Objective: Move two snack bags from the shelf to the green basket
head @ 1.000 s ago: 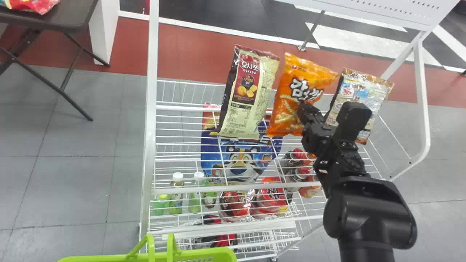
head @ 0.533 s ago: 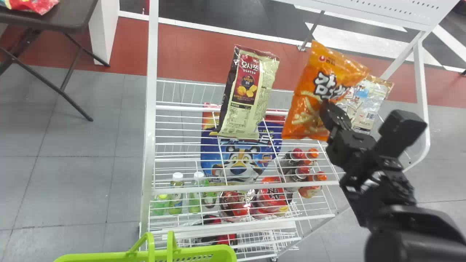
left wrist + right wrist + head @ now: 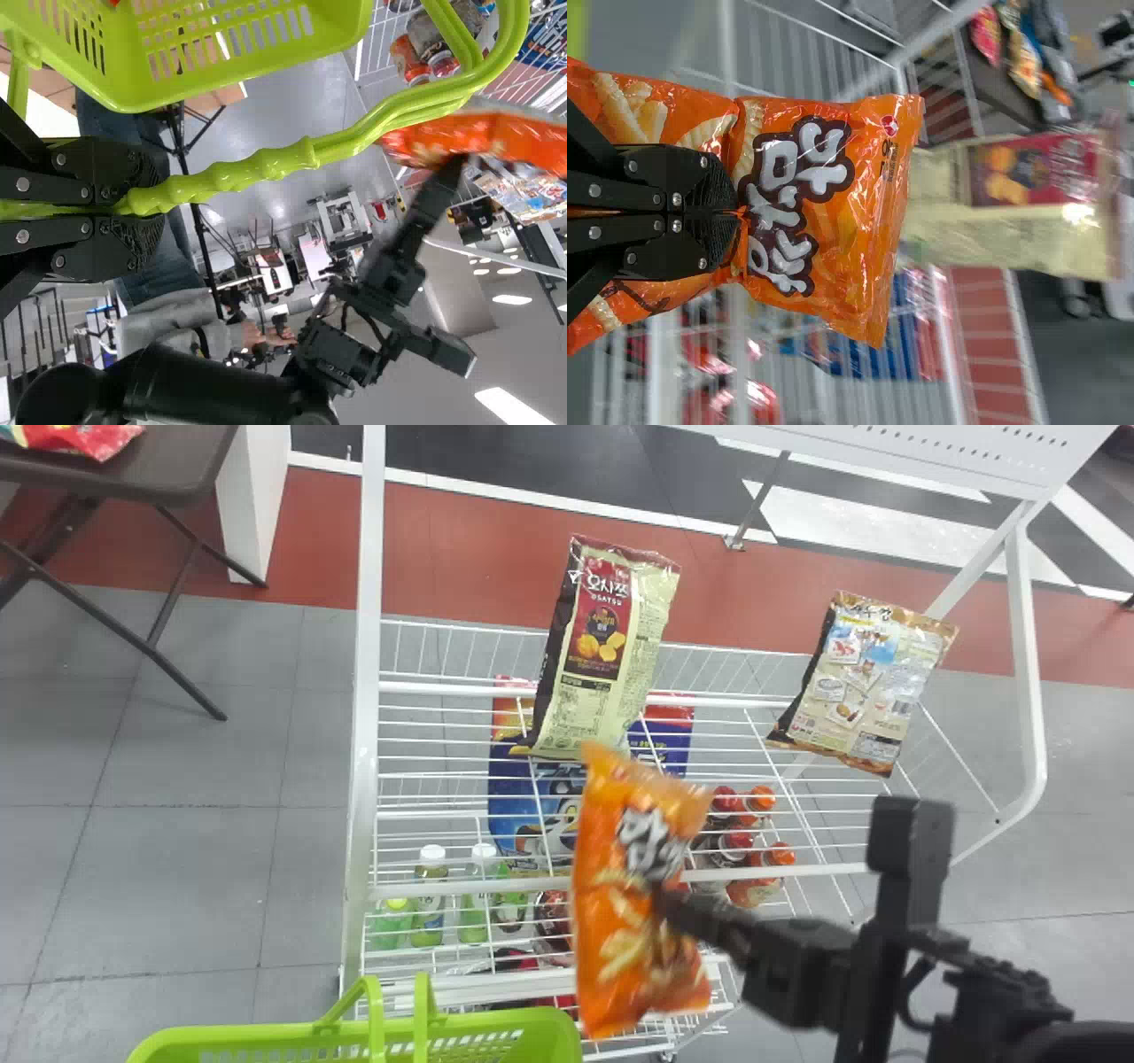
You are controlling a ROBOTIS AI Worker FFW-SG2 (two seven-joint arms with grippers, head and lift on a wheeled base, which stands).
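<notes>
From where I am standing, the robot's black right gripper (image 3: 733, 212) is pinching a glossy orange snack bag (image 3: 620, 921) across its middle, its two flat fingers closing tight on the film. The bag is hanging off the shelf, out in front of the white wire rack (image 3: 478, 887) and beside the right end of the light-green plastic basket (image 3: 266, 1033). The black left gripper (image 3: 133, 199) is clamping the basket's ribbed green handle (image 3: 257, 173), its fingers narrow around it.

The lifting of this bag is looking finished; its drop into the basket is still remaining. Whether another bag is already lying inside, I cannot tell, so I am not able to call this the first or the second. Up on the rack, a cream-and-maroon snack bag (image 3: 607, 646) and a beige-and-blue snack bag (image 3: 868, 682) are resting well apart. If the orange one is the first, one more pick is also remaining.
</notes>
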